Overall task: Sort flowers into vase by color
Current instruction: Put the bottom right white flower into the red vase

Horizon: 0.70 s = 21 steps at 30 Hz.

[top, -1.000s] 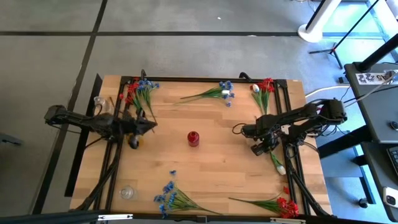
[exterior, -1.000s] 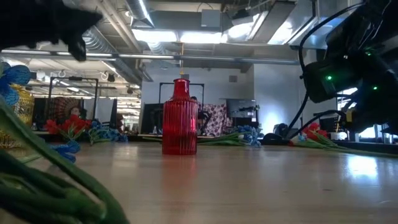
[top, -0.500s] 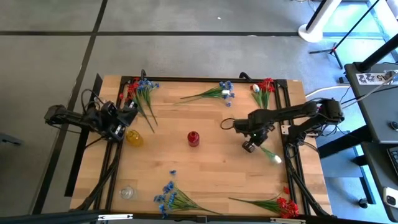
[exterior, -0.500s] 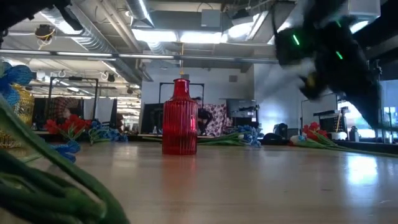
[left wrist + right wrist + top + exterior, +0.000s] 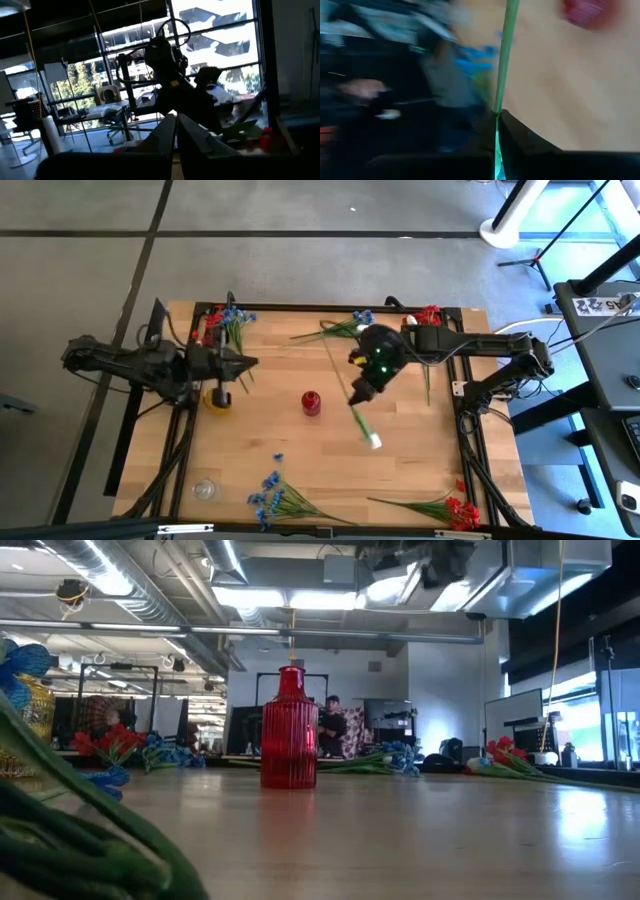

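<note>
Right gripper (image 5: 362,388) is high above the middle of the table (image 5: 330,470), and its fingers are closed tight on the green stem of a white flower (image 5: 364,426); the right wrist view shows the stem pinched between the two dark fingers. The bloom hangs down below the gripper, over bare wood just beside the red vase (image 5: 311,402). So the step in hand seems to be the carrying of one flower to its vase.

The next move, as I judge it, calls for turning the stem end down and lowering it straight into a narrow neck. A white bloom does not match the red vase, and a clear vase (image 5: 204,490) stands near the front left corner, so the arm must choose well. The swinging bloom could make the aiming difficult.

Left gripper (image 5: 243,364) hovers over the yellow vase (image 5: 216,399) at the left side, with fingers nearly together and nothing between them.

Counting from the high view: three vases (red, yellow, clear). Flowers lie in five groups on the table: a red and blue bunch (image 5: 226,325) at the back left, a blue sprig (image 5: 345,328) at the back middle, red flowers (image 5: 426,320) at the back right, a blue bunch (image 5: 280,498) at the front, and a red bunch (image 5: 448,508) at the front right. The carried white flower makes one more.
</note>
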### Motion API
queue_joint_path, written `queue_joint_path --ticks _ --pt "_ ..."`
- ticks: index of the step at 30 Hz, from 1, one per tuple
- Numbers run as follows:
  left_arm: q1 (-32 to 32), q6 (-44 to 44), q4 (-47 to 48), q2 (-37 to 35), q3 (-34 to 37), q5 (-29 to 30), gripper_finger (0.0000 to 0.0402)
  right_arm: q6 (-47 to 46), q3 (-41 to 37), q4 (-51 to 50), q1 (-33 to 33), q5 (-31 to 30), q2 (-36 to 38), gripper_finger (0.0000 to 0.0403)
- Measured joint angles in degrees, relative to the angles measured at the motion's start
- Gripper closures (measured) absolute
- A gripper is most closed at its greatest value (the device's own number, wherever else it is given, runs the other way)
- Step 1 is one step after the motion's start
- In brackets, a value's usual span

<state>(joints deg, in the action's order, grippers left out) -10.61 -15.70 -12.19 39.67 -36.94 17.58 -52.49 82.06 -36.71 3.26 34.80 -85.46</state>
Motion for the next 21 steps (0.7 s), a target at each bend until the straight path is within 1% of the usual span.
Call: queue_joint_path --ticks 1,4,6,8,10,11,13,17,21 --pt "0.0 -1.7 1.4 2.5 -2.6 0.0 0.0386 -1.2 0.0 4.2 0.3 0.7 0.0 0.0399" --pt "0.0 -8.1 5.7 9.2 -9.3 0.0 0.0386 -6.7 0.1 17.3 0.5 0.2 -0.8 0.0399" --pt "-0.5 -12.9 7.7 12.8 -12.4 0.5 0.0386 -10.9 0.0 25.6 0.6 0.3 -1.7 0.0399" --pt "-1.1 -17.7 7.6 15.6 -14.5 2.5 0.0386 -16.2 0.0 34.7 0.6 0.7 -3.1 0.04" --pt "-1.9 -23.7 7.7 17.6 -16.0 5.3 0.0386 -22.7 0.0 38.4 0.5 0.7 -4.3 0.0401" --pt "-2.3 -26.6 7.5 18.2 -16.9 7.0 0.0386 -25.3 0.1 39.3 0.5 0.5 -4.8 0.0401" --pt "-3.7 -32.4 7.7 19.1 -18.0 10.6 0.0386 -27.6 0.0 38.3 0.4 0.4 -5.9 0.0401" --pt "-5.9 -43.8 7.5 19.2 -18.9 14.5 0.0386 -28.6 0.0 38.5 0.5 1.6 -6.5 0.0401" --pt "-8.1 -58.6 9.8 19.3 -18.9 18.7 0.0386 -29.9 0.0 38.4 0.5 2.3 -6.5 0.0401"
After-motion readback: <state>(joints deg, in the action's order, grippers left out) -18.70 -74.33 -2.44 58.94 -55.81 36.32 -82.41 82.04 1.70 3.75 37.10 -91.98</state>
